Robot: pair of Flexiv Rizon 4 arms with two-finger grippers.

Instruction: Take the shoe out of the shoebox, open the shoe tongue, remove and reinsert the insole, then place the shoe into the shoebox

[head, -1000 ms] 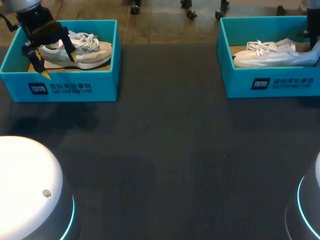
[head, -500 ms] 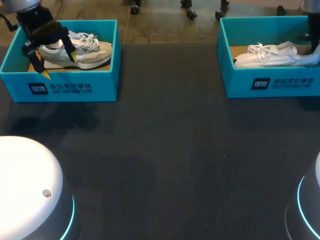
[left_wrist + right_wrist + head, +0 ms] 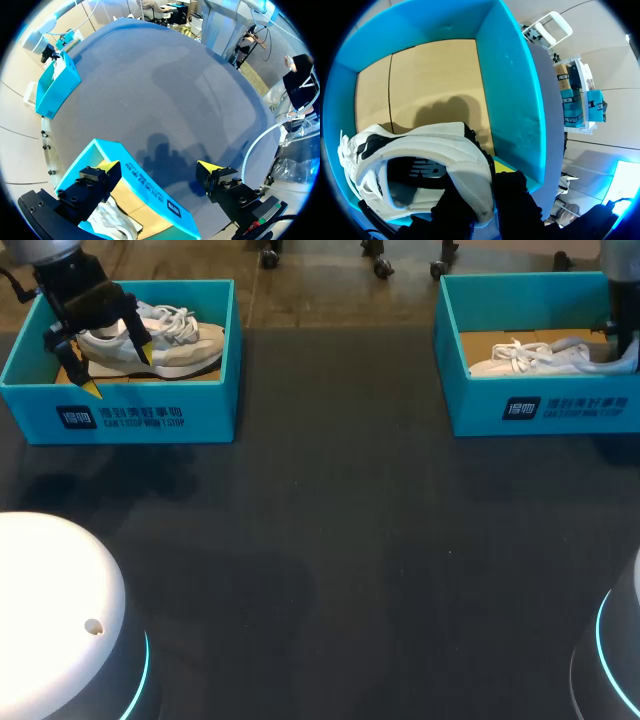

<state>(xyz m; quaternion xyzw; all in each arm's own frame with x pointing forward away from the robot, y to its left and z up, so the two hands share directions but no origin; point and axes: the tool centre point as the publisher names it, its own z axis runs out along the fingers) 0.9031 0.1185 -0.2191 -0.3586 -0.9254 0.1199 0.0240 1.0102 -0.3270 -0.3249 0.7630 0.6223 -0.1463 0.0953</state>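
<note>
At the far left of the table (image 3: 340,540), head view: teal left shoebox (image 3: 140,415), open, with the beige shoe (image 3: 170,345) inside on its sole, toe to the right. The left gripper (image 3: 115,370) hangs over the box's near-left part, fingers spread wide and holding nothing. One yellow tip is over the middle of the shoe's side, the other at the near wall. At the far right sits the right shoebox (image 3: 540,405) with the white shoe (image 3: 540,358) in it, toe left. The right arm (image 3: 620,300) comes down at the heel end, and its fingers are hidden here. Left wrist view: left gripper (image 3: 159,167) wide open. The left shoebox (image 3: 150,190) has its near wall running between the fingers, one finger inside over the cardboard floor, the other outside over the table (image 3: 165,95). Beige shoe (image 3: 112,220) laces show under the inner finger. The right shoebox (image 3: 55,85) is well apart across the table. Right wrist view: right gripper (image 3: 480,180) clamped on the heel collar of the white shoe (image 3: 420,145), one finger inside the opening, one outside. The shoe is low inside the right shoebox (image 3: 510,90), over its brown floor.
</note>
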